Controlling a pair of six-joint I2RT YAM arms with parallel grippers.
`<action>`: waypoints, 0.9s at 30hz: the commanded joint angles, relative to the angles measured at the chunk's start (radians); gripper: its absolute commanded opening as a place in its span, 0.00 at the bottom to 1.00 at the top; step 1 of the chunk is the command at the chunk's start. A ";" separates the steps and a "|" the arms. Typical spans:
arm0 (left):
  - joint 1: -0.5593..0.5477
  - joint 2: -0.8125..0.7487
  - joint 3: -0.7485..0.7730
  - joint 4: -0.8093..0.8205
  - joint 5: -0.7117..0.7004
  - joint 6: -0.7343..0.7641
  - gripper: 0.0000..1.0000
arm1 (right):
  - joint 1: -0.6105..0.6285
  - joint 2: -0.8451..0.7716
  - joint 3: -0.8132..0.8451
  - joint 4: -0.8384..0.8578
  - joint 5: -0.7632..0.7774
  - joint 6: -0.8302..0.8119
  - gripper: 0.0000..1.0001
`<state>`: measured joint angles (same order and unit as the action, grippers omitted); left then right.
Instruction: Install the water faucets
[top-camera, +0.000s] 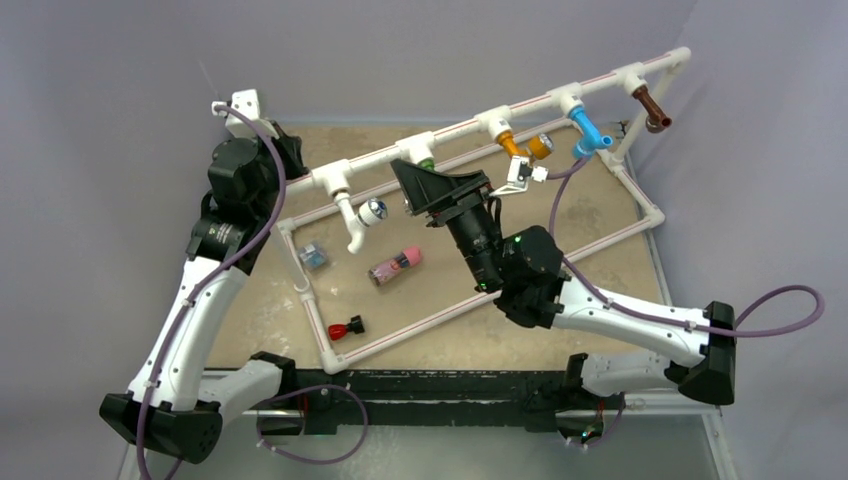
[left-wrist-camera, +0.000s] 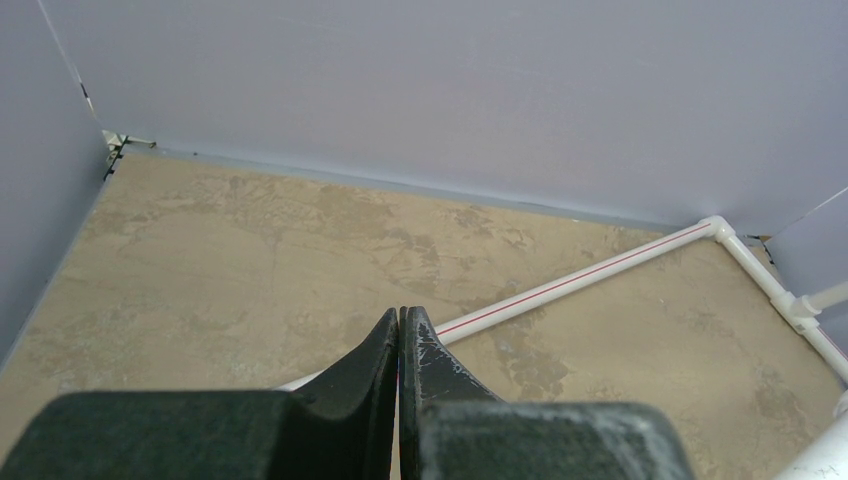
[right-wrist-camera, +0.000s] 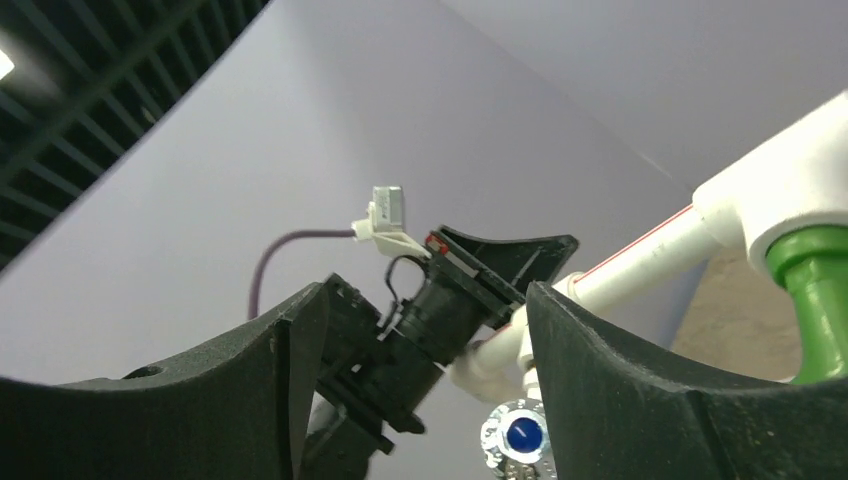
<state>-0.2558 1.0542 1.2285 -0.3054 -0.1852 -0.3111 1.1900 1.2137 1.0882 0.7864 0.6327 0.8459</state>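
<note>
The white pipe frame (top-camera: 460, 128) carries five faucets: white (top-camera: 355, 228), green (top-camera: 426, 162), orange (top-camera: 513, 145), blue (top-camera: 591, 131) and brown (top-camera: 652, 107). My right gripper (top-camera: 432, 182) is open and empty, just under the rail beside the green faucet. In the right wrist view the gripper (right-wrist-camera: 428, 300) holds nothing, the green faucet (right-wrist-camera: 815, 300) lies outside the right finger, and the white faucet's knob (right-wrist-camera: 512, 435) shows low between the fingers. My left gripper (top-camera: 291, 152) is shut and empty at the frame's back left, and in the left wrist view (left-wrist-camera: 400, 315) it hangs over a frame pipe (left-wrist-camera: 590, 275).
Inside the frame on the table lie a pink-capped cylinder (top-camera: 393, 267), a small red and black part (top-camera: 347, 327) and a small blue-grey part (top-camera: 314, 256). Grey walls close the back and sides. The left arm (right-wrist-camera: 440, 315) shows beyond my right fingers.
</note>
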 joint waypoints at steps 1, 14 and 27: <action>-0.028 0.038 -0.058 -0.281 0.082 0.064 0.00 | -0.003 -0.024 0.083 -0.067 -0.074 -0.234 0.74; -0.028 0.043 -0.049 -0.285 0.077 0.066 0.00 | 0.002 0.022 0.413 -0.600 -0.424 -1.048 0.75; -0.028 0.053 -0.047 -0.288 0.078 0.066 0.00 | 0.257 0.060 0.281 -0.715 -0.048 -2.114 0.81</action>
<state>-0.2558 1.0668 1.2354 -0.3157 -0.1856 -0.3107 1.4246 1.2636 1.4685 0.0292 0.3828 -0.8303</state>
